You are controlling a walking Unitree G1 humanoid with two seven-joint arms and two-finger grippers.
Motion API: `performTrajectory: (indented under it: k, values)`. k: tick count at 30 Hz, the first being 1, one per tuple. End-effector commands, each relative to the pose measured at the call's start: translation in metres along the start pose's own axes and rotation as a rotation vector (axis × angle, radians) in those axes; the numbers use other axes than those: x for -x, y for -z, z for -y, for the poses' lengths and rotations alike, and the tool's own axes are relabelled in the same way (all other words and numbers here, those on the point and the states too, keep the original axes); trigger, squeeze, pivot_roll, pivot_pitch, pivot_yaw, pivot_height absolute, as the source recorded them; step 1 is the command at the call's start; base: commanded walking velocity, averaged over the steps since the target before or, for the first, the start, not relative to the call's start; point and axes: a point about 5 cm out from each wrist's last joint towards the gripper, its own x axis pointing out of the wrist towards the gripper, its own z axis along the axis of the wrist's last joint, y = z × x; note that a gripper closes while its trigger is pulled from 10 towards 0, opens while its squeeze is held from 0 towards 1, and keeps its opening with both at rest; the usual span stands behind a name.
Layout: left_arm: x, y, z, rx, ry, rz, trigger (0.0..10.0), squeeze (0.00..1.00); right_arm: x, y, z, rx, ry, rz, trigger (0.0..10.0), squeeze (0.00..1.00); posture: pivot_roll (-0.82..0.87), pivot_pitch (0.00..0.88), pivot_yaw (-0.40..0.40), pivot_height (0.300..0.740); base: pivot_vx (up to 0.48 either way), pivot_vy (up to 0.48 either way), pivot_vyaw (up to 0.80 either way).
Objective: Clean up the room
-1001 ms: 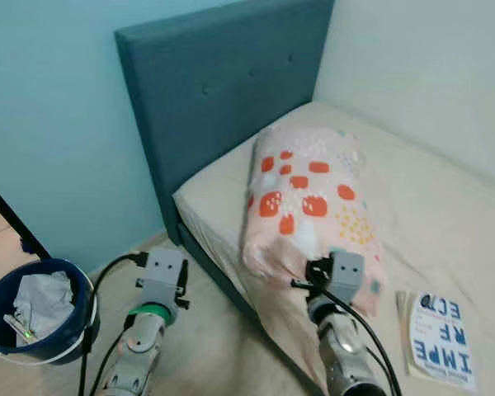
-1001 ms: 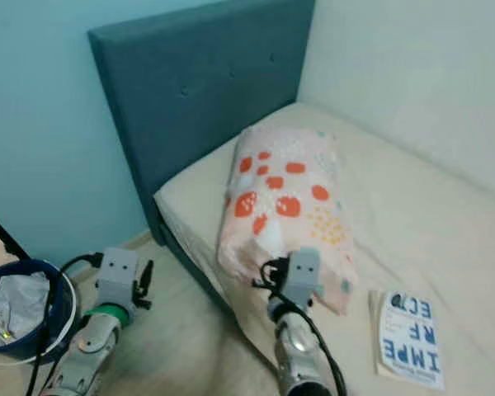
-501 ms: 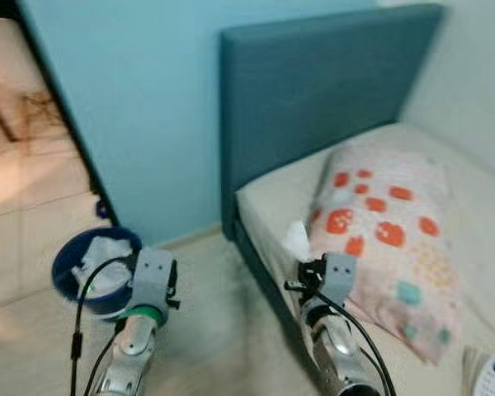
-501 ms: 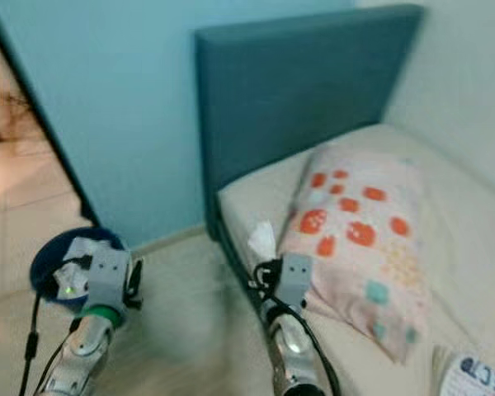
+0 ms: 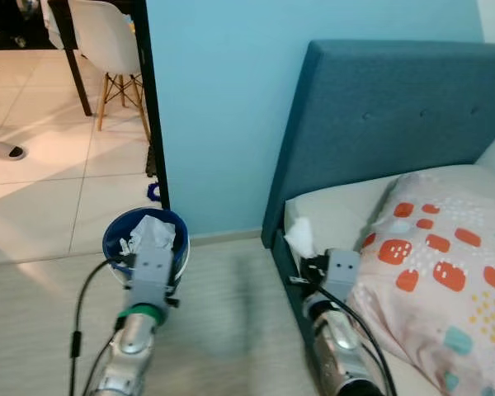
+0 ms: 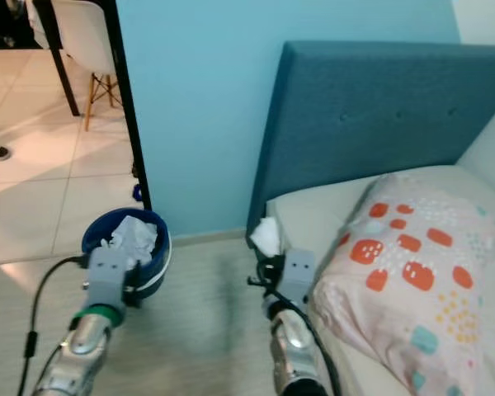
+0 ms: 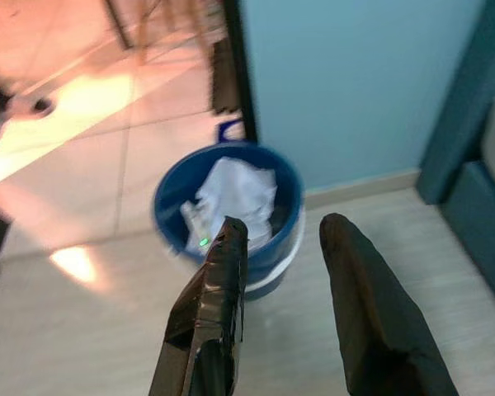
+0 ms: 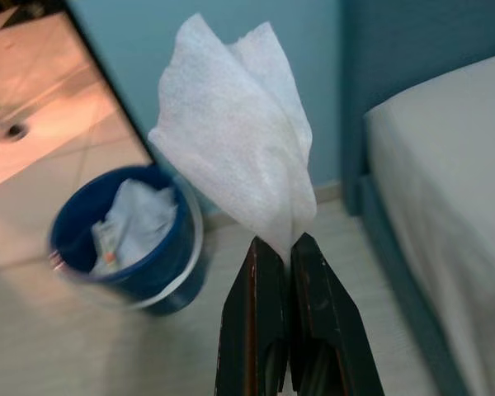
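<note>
My right gripper pinches a white tissue by its lower corner, fingers closed on it, so it hangs clear for dropping. The blue bin, already holding paper, sits at 10 o'clock. Left gripper spread, empty, aimed binward.

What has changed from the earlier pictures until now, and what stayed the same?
The camera swung to the robot's left, so the blue bin now sits ahead and the doorway shows; the things themselves did not move. The right gripper stays shut on the white tissue. The left gripper stays open and empty. The patterned pillow still lies on the bed.
</note>
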Motion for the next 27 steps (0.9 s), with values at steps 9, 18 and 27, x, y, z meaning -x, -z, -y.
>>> performTrajectory:
  k: [9, 18, 27]
  values:
    - [0.0011, 0.0021, 0.0047, 0.006, 0.015, -0.015, 10.0, 0.0, 0.0007, 0.0017, -0.0004, 0.0, -0.01, -0.01, 10.0, 0.0, 0.02, 0.0, -0.004, 0.74, 0.0, 0.0, 0.8]
    - [-0.0008, -0.0014, 0.0059, 0.021, 0.039, 0.003, 10.0, 0.0, 0.0002, 0.0014, -0.0003, -0.046, 0.009, -0.004, 10.0, 0.0, 0.02, 0.0, -0.001, 0.74, 0.0, 0.0, 0.39]
    - [-0.0012, -0.0032, 0.008, 0.03, 0.046, 0.012, 10.0, 0.0, 0.0004, 0.001, 0.0011, -0.044, 0.016, 0.0, 10.0, 0.0, 0.02, 0.0, 0.001, 0.74, 0.0, 0.0, 0.0]
